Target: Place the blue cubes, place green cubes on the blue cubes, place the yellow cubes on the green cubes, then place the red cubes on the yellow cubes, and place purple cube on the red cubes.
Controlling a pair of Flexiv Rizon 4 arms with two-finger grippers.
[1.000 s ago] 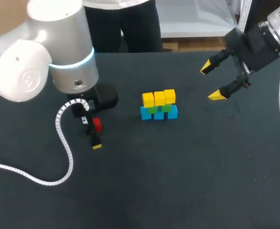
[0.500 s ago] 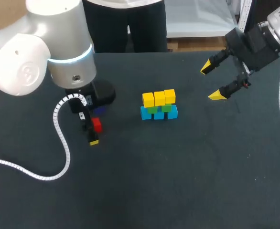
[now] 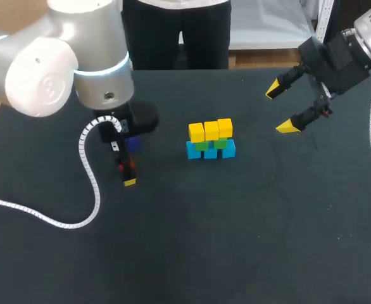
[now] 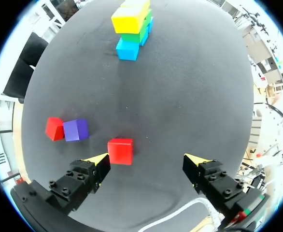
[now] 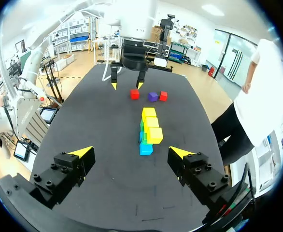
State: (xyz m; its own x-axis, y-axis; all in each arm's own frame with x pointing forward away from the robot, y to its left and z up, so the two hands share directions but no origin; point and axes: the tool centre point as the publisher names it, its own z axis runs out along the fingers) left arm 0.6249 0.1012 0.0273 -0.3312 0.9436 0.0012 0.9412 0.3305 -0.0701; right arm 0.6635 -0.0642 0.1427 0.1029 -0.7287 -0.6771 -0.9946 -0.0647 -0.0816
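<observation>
Cube wall [image 3: 211, 140] runs left to right, yellow row [image 3: 211, 130] on top.

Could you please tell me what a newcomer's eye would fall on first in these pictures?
First comes the bright stack of cubes in the middle of the table, yellow over green over blue. Next is a red cube lying between the open jaws of the left gripper, close to one tip. A second red cube and the purple cube sit side by side nearby.
</observation>
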